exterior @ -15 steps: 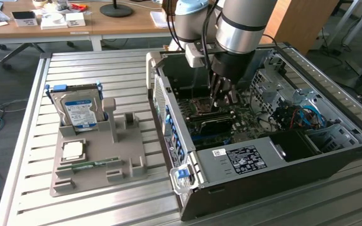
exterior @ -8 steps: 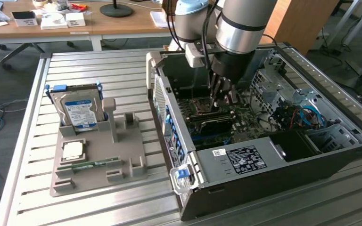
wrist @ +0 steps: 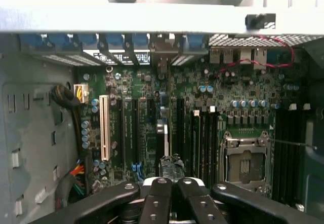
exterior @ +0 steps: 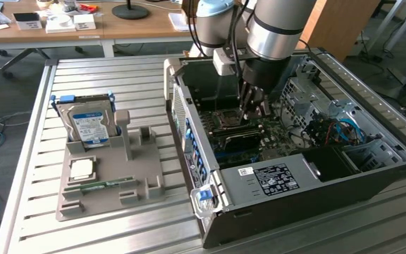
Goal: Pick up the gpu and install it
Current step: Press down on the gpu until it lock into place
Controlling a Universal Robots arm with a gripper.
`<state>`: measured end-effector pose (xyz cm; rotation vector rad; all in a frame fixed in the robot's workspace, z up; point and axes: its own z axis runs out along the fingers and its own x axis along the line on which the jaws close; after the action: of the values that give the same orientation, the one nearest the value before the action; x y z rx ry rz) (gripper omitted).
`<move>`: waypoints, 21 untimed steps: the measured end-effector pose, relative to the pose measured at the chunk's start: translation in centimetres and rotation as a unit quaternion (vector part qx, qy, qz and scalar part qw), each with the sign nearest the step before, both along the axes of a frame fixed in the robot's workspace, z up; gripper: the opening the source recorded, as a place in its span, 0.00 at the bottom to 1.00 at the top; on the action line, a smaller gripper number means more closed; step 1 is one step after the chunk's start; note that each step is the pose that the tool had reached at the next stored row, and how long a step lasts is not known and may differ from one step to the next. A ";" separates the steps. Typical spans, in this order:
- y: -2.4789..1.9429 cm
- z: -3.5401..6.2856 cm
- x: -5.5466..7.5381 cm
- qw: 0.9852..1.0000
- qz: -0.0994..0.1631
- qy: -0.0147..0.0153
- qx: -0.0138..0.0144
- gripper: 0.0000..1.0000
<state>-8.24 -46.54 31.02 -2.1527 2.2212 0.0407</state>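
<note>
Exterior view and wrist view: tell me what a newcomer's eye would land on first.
The open computer case on the slatted table, with the robot arm reaching down into it. Its hand is shut just above the green motherboard, gripping a dark card edge-on among the slots. Toward the exterior view's left, a silver hard drive stands upright in a grey holder.

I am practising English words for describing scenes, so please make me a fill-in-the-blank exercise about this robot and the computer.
1. The gripper reaches into the computer case, and its jaws are ___.
2. The hard drive with the blue-white label stands ___ in the grey holder.
3. The grey holder lies on the exterior view's ___ of the computer case.

Missing words: shut; upright; left.
</note>
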 end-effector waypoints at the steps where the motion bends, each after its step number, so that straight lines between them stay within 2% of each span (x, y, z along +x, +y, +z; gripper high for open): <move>1: 0.00 0.00 0.0 1.000 0.000 0.000 0.000 0.11; 5: 0.02 -0.20 0.0 1.000 0.000 0.000 0.000 0.11; 15: 0.01 -1.94 0.0 1.000 0.000 0.000 0.000 0.11; 21: 0.09 -2.12 0.0 1.000 0.000 0.000 0.000 0.11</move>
<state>-8.24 -46.45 28.90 -2.1529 2.2217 0.0416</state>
